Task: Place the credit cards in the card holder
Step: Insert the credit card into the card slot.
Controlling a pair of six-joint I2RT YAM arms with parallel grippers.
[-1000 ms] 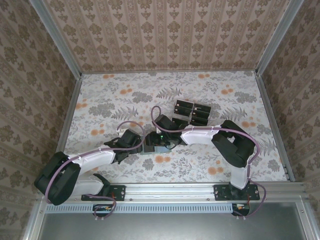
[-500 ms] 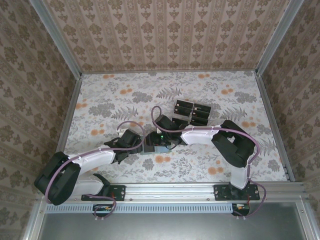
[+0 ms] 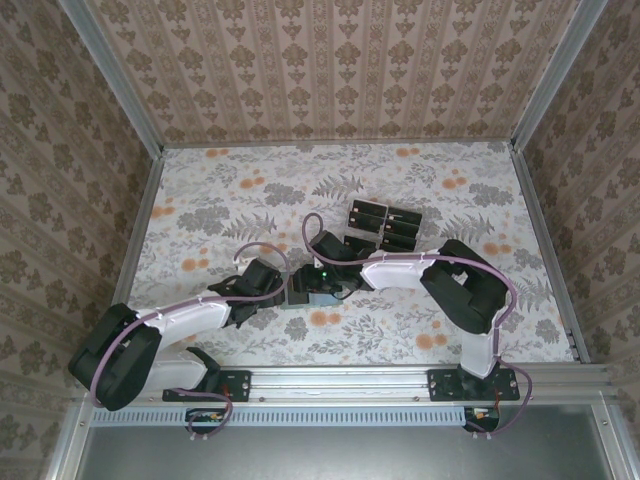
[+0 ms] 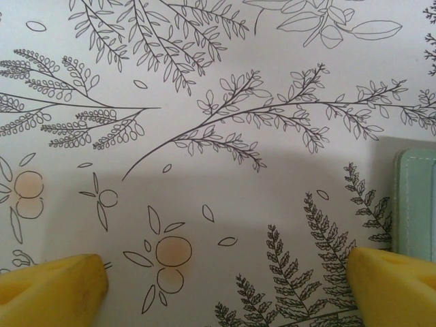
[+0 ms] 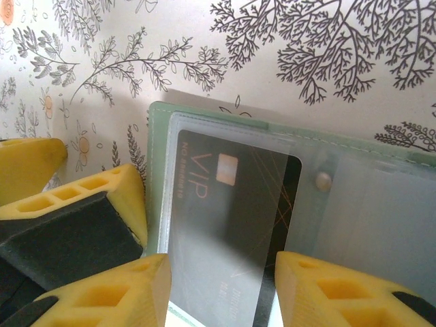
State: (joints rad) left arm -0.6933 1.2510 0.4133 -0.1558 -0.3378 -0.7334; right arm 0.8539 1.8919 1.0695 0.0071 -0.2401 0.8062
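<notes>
Grey-green card holder (image 5: 155,177) open on floral tabletop (image 5: 272,54), glossy black card (image 5: 231,204) under clear sleeve (image 5: 368,225), R fingers (image 5: 327,289) apart astride it, L fingers (image 4: 54,286) wide

My top cam sits above and behind the arm bases (image 3: 470,385) and looks down and forward over the whole surface (image 3: 420,190). The left wrist cam rides low, facing almost straight down past the left hand (image 4: 225,289) at the surface, with the card holder (image 4: 415,204) clipped at its right edge. The right wrist cam is closer, looking past the right hand (image 5: 225,293) with the opened holder right under the lens. Both wrist cams share that holder's edge. The top cam covers both patches, mid-surface.
</notes>
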